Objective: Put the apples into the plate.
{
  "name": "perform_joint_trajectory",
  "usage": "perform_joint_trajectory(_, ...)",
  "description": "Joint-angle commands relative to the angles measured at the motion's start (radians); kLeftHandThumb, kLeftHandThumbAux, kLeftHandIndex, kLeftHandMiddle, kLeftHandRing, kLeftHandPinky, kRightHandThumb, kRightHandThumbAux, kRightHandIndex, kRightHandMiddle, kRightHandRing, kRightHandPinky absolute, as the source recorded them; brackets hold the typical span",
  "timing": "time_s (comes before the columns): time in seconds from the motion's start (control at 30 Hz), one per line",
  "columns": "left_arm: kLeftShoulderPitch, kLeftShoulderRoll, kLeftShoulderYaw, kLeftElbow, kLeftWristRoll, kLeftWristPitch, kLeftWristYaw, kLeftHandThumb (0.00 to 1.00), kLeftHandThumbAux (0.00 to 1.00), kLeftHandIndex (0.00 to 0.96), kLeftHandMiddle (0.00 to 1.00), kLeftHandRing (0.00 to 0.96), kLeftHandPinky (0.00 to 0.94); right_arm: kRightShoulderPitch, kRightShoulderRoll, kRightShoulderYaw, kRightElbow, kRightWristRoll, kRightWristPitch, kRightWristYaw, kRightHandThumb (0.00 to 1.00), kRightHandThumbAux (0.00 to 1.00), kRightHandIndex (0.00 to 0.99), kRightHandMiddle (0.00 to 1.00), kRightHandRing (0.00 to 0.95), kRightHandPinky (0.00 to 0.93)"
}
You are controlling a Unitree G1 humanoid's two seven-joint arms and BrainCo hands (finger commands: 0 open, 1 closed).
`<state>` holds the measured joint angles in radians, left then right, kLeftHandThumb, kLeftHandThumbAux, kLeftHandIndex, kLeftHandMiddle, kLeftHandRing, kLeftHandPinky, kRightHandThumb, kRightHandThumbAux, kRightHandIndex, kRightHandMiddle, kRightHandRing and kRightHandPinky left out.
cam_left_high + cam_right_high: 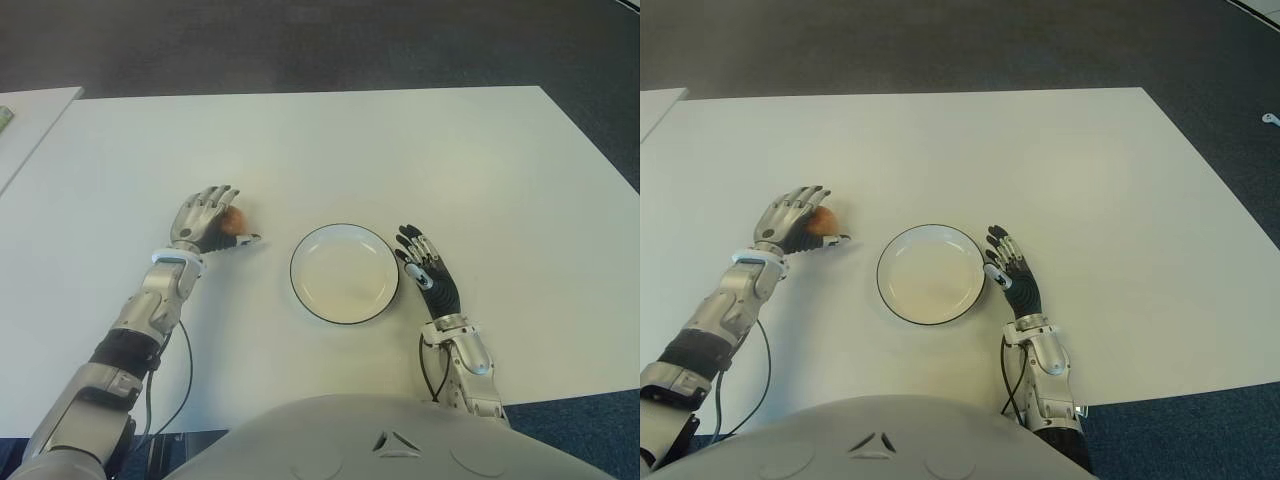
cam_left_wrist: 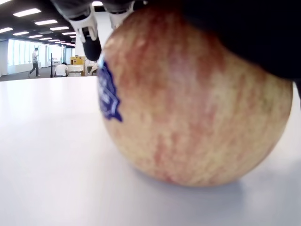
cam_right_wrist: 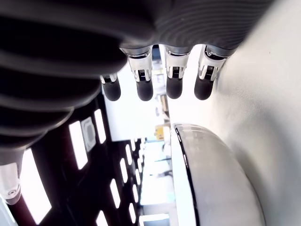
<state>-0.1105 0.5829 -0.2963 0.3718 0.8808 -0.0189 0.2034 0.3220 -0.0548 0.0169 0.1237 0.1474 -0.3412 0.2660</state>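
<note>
The left hand (image 1: 208, 222) holds its nearly straight fingers beside the round red-yellow apple with a blue sticker (image 2: 188, 99), which sits on the white table (image 1: 330, 150) under the palm. The empty white round plate with a dark rim (image 1: 310, 300) lies well off to the thumb side. A shallow top grip could let the smooth fruit roll free on lifting. The right hand (image 1: 428, 270), fingers straight and relaxed, lies just beside the plate's right edge.
</note>
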Motion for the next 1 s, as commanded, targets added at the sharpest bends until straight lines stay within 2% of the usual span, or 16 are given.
perform_joint_trajectory(0.03, 0.036, -0.033, -0.049, 0.073, -0.009, 0.006, -0.021, 0.259, 0.354, 0.008, 0.0, 0.0, 0.03, 0.06, -0.025, -0.013, 0.06, 0.002, 0.09, 0.005, 0.125, 0.529, 0.0, 0.0, 0.0, 0.0)
perform_joint_trajectory(0.27, 0.029, -0.047, -0.048, 0.102, -0.033, -0.006, 0.007, 0.284, 0.37, 0.053, 0.007, 0.0, 0.063, 0.06, -0.034, -0.019, 0.063, 0.011, 0.083, 0.013, 0.118, 0.562, 0.0, 0.0, 0.0, 0.0)
perform_joint_trajectory(0.5, 0.023, -0.048, -0.053, 0.143, -0.052, -0.036, 0.034, 0.379, 0.367, 0.157, 0.104, 0.089, 0.163, 0.064, -0.043, -0.027, 0.058, 0.027, 0.087, 0.025, 0.117, 0.595, 0.0, 0.0, 0.0, 0.0)
perform_joint_trajectory(0.53, 0.007, -0.05, -0.058, 0.206, -0.054, -0.06, 0.058, 0.384, 0.366, 0.163, 0.109, 0.094, 0.167, 0.065, -0.044, -0.029, 0.057, 0.031, 0.086, 0.029, 0.117, 0.596, 0.0, 0.0, 0.0, 0.0)
perform_joint_trajectory(0.57, -0.005, -0.051, -0.062, 0.254, -0.056, -0.078, 0.077, 0.448, 0.386, 0.241, 0.218, 0.216, 0.268, 0.066, -0.046, -0.031, 0.055, 0.034, 0.087, 0.032, 0.117, 0.599, 0.0, 0.0, 0.0, 0.0)
perform_joint_trajectory(0.6, -0.016, -0.052, -0.067, 0.286, -0.054, -0.088, 0.09, 0.491, 0.398, 0.291, 0.288, 0.296, 0.333, 0.068, -0.047, -0.033, 0.054, 0.037, 0.086, 0.034, 0.118, 0.601, 0.0, 0.0, 0.0, 0.0)
perform_joint_trajectory(0.63, -0.026, -0.052, -0.077, 0.305, -0.044, -0.085, 0.092, 0.535, 0.456, 0.318, 0.333, 0.34, 0.375, 0.069, -0.049, -0.036, 0.051, 0.041, 0.086, 0.037, 0.119, 0.602, 0.0, 0.0, 0.0, 0.0)
perform_joint_trajectory(0.67, -0.031, -0.052, -0.084, 0.31, -0.036, -0.081, 0.092, 0.648, 0.529, 0.357, 0.403, 0.443, 0.484, 0.07, -0.05, -0.038, 0.05, 0.044, 0.087, 0.039, 0.119, 0.604, 0.0, 0.0, 0.0, 0.0)
perform_joint_trajectory(0.7, -0.037, -0.052, -0.096, 0.314, -0.023, -0.066, 0.083, 0.72, 0.575, 0.382, 0.448, 0.509, 0.555, 0.071, -0.052, -0.041, 0.048, 0.05, 0.089, 0.042, 0.12, 0.605, 0.0, 0.0, 0.0, 0.0)
perform_joint_trajectory(0.8, -0.048, -0.054, -0.121, 0.324, -0.009, -0.029, 0.056, 0.809, 0.632, 0.409, 0.501, 0.639, 0.672, 0.072, -0.055, -0.048, 0.043, 0.064, 0.096, 0.048, 0.123, 0.611, 0.0, 0.0, 0.0, 0.0)
perform_joint_trajectory(1.0, -0.053, -0.066, -0.141, 0.323, -0.032, 0.031, 0.024, 0.848, 0.661, 0.412, 0.518, 0.733, 0.753, 0.074, -0.058, -0.058, 0.032, 0.082, 0.115, 0.053, 0.126, 0.617, 0.0, 0.0, 0.0, 0.0)
